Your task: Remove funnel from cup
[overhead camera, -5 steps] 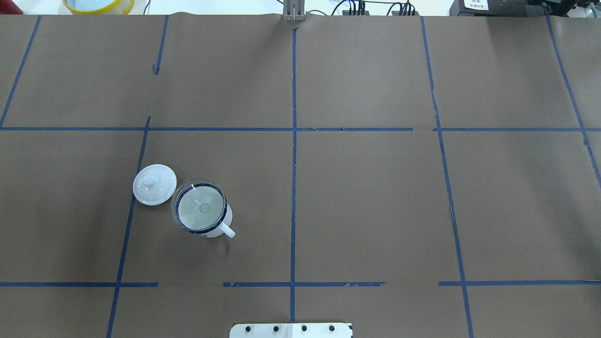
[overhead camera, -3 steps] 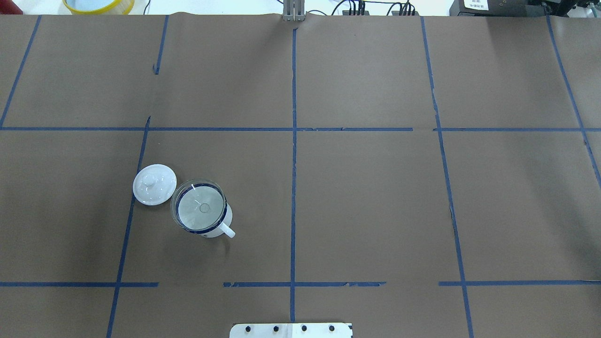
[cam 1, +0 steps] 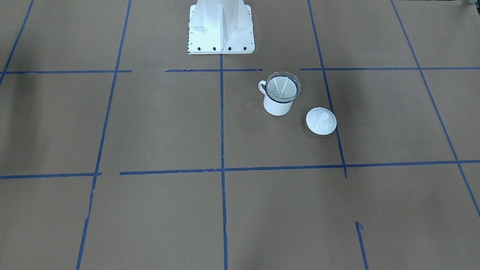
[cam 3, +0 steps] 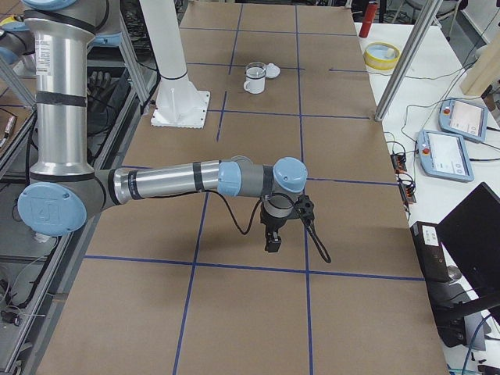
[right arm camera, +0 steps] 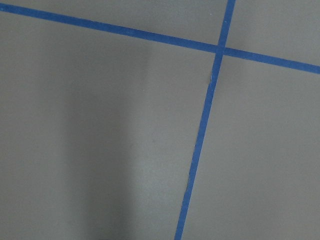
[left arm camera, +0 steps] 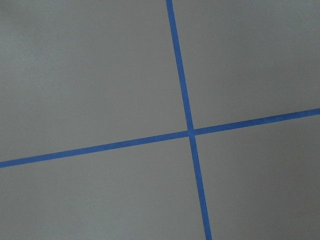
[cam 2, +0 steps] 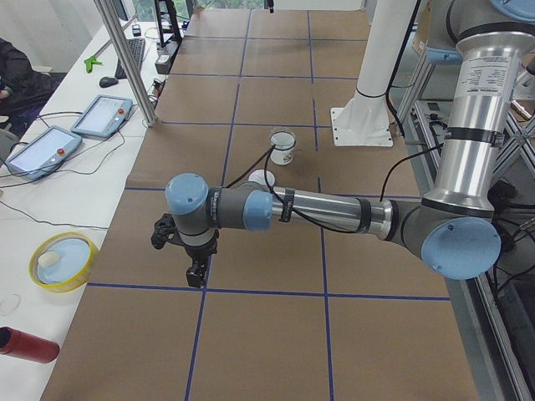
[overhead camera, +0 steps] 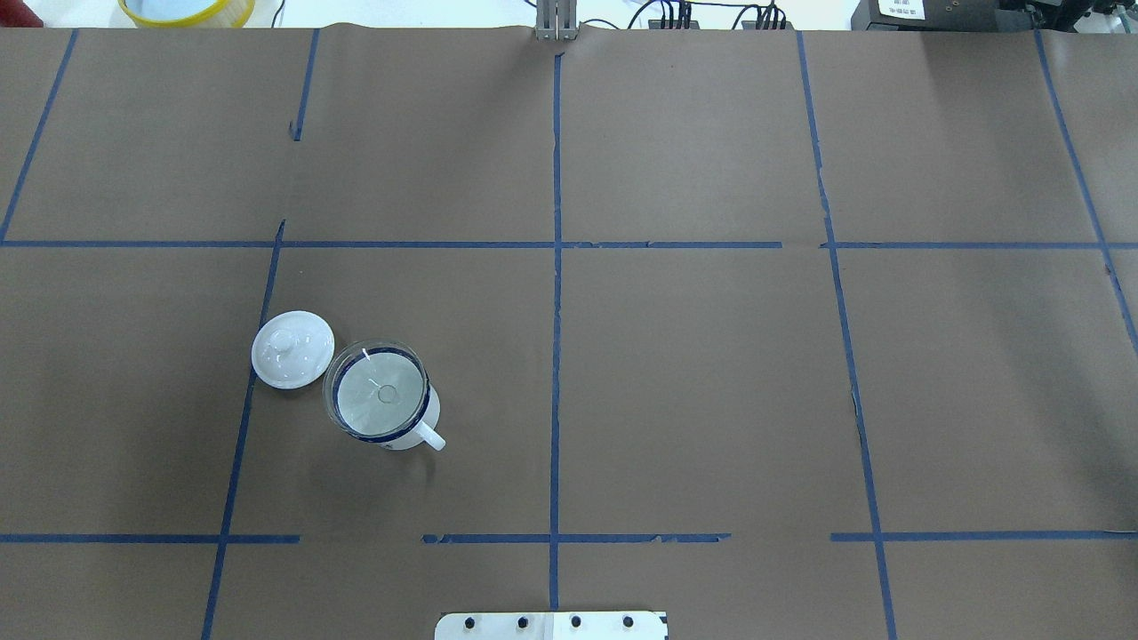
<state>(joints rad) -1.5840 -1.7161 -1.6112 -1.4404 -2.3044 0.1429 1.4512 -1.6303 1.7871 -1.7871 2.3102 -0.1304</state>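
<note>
Left end effector (cam 2: 195,274): points down over the bench (overhead camera: 711,373), well apart from the task's things; shows only in the side view, so I cannot tell whether it is released or clenched; its wrist view gives only brown paper and a crossing of blue tape lines (left arm camera: 190,132), no fingers
Right end effector (cam 3: 273,242): likewise hangs pointing down, far from the cup at the bench's other end; state cannot be told; wrist view shows paper and tape only
Funnel (overhead camera: 378,391): seated upright in the cup, its clear bowl resting on the rim, spout down inside; nothing touches it
Cup (cam 1: 277,107): upright on the bench in the robot's left half, handle toward the centre line
Lid (overhead camera: 292,348): white, domed, on the bench just beside the cup, on the side away from the handle
Step in hand: judged as the start; no approach made, funnel not yet grasped
Next move: likely the left arm, being on the cup's side; travel over the cup, come down onto the funnel's rim, pinch one wall, lift straight up until the spout clears
Caution: thin clear rim, poor to see; the cup may lift along with it; keep off the lid
</note>
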